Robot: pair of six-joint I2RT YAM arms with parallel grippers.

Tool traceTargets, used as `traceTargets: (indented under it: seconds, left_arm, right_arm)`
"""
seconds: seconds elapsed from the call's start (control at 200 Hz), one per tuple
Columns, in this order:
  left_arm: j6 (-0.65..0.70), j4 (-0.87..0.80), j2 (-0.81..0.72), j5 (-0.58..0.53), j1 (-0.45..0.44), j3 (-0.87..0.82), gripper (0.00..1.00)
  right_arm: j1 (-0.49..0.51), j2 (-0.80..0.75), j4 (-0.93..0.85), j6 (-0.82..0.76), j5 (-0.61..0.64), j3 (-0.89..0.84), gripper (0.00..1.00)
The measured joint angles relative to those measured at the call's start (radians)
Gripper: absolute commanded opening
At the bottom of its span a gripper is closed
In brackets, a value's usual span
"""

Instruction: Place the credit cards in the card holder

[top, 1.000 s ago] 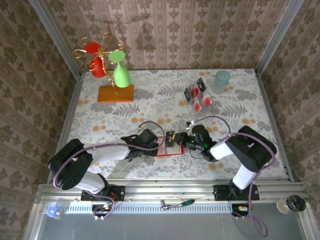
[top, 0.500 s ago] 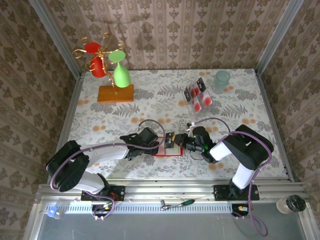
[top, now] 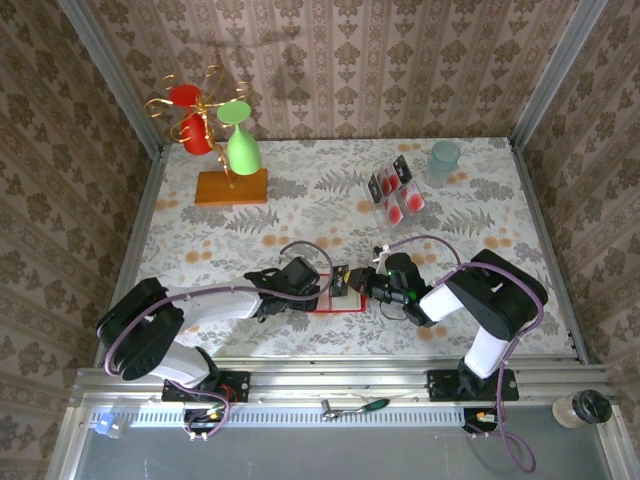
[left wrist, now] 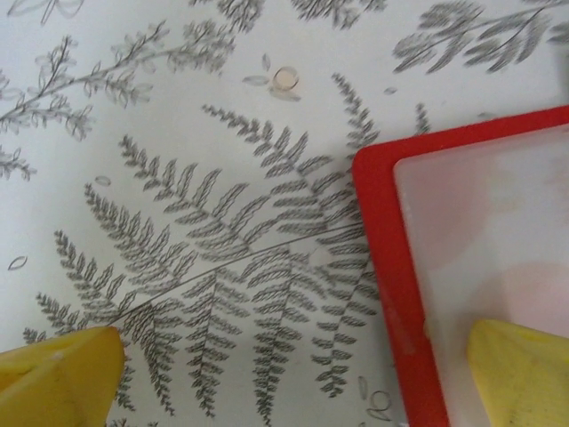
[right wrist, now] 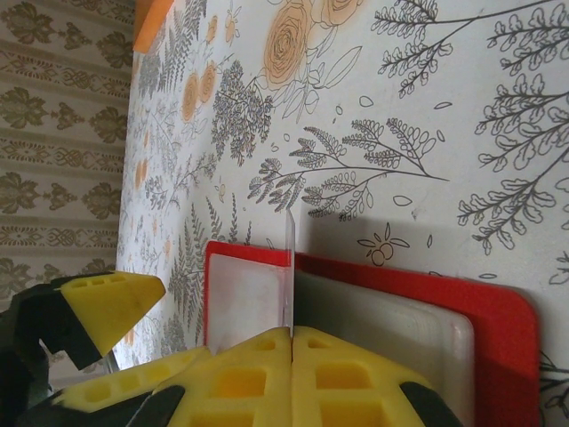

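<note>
Card holder (right wrist: 507, 356) open flat, credit card (right wrist: 289, 267) on edge over it.
Bright red, whitish pockets up, lying near the front of the floral table (right wrist: 427, 107); right gripper (right wrist: 292, 342) pinches the card upright, left gripper (left wrist: 289, 378) gapes wide at its corner.

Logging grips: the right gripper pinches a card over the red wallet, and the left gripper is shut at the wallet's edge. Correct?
No: the left gripper is open, its fingers wide apart in the left wrist view, at the red wallet's edge. The right gripper does pinch a card over it.
</note>
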Motion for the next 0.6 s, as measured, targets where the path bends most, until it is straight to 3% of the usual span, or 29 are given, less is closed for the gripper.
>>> traceTargets:
  seconds: [0.325,0.6]
  left_arm:
    - [-0.025,0.018,0.014,-0.011,0.0,-0.012,1.0]
    - [-0.035,0.035,0.016,-0.014,-0.001,-0.018,1.0]
  right_arm:
    - [0.0,-0.129,-0.105,-0.027,0.002,0.001,0.0]
    - [0.0,-0.119,-0.128,-0.033,0.01,0.01,0.0]
